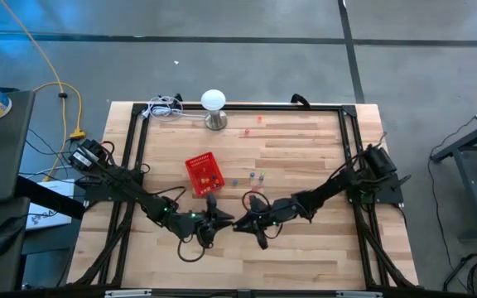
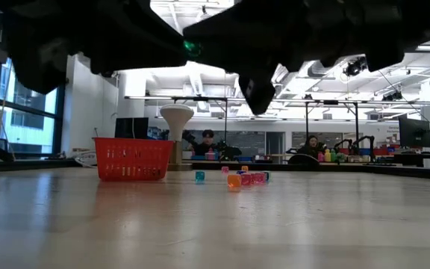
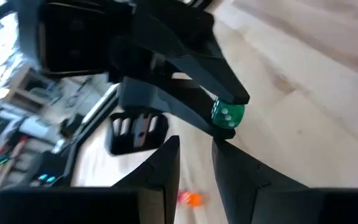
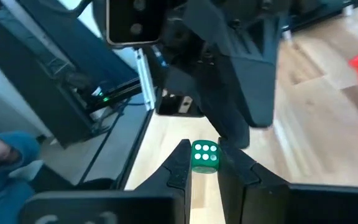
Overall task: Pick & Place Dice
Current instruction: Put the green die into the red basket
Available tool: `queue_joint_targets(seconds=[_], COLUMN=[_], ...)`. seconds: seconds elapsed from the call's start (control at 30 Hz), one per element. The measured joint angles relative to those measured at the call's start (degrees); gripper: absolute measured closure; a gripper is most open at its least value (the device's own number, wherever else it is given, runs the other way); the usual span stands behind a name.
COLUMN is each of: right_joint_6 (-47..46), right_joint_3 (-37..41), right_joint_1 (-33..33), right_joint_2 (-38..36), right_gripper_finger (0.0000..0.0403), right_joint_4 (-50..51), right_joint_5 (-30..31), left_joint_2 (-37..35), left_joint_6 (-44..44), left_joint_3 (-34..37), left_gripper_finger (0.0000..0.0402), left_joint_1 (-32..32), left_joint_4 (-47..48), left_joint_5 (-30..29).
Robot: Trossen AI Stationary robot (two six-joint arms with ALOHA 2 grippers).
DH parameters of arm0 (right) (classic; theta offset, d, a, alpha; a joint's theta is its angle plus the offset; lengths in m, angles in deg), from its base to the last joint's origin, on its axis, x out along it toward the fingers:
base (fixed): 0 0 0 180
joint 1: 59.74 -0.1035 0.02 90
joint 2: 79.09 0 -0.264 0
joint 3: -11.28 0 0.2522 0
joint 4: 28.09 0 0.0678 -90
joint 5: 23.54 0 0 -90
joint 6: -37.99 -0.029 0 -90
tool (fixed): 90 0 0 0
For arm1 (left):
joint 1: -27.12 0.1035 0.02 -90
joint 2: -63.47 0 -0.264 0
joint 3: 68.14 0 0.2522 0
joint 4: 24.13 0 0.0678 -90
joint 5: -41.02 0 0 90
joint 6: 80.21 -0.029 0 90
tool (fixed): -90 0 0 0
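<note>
Above the table's near middle my two grippers meet tip to tip. My right gripper [image 4: 205,149] is shut on a small green die [image 4: 205,156] with white pips. My left gripper [image 3: 194,146] faces it, open with a narrow gap and nothing between its fingers. The green die [image 3: 227,116] hangs just beyond its fingertips. In the high view the left gripper [image 1: 215,218] and the right gripper [image 1: 240,223] nearly touch. Several more small dice [image 2: 245,178] lie on the tabletop beside a red mesh basket [image 1: 204,174]. My right gripper pinches the green die by two opposite faces [image 4: 194,158] between its two fingertips, only at their free ends. The fingers lie about level and point toward the table's left. The die is lifted clear of the table, a pip face toward the wrist camera.
The red basket [image 2: 133,159] stands on the table behind the grippers. A white mushroom-shaped stand [image 1: 213,106] is at the far edge, with a few dice [image 1: 255,124] near it. A black frame [image 1: 135,141] runs around the wooden tabletop. People sit in the room beyond.
</note>
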Motion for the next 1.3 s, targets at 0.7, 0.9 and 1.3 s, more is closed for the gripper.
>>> queue_joint_targets(seconds=[0.7, 0.9, 1.3], right_joint_6=[1.46, 1.37, 2.59], right_joint_3=[-0.98, -0.98, -0.98], right_joint_1=[0.46, 0.46, 0.42], right_joint_2=[0.15, 0.15, 0.13], right_gripper_finger=[0.0372, 0.0372, 0.0372], right_joint_4=[2.87, 2.99, 3.03], right_joint_5=[0.66, 0.53, 0.07], left_joint_2=[0.0, 0.0, 0.0], left_joint_6=[0.28, -2.45, -2.84], left_joint_3=[-0.02, -0.02, -0.02], left_gripper_finger=[0.0311, 0.0311, 0.0311], left_joint_1=[-0.7, -1.48, -4.01], left_joint_4=[0.3, 0.02, -0.13], left_joint_5=[8.42, 6.13, -0.11])
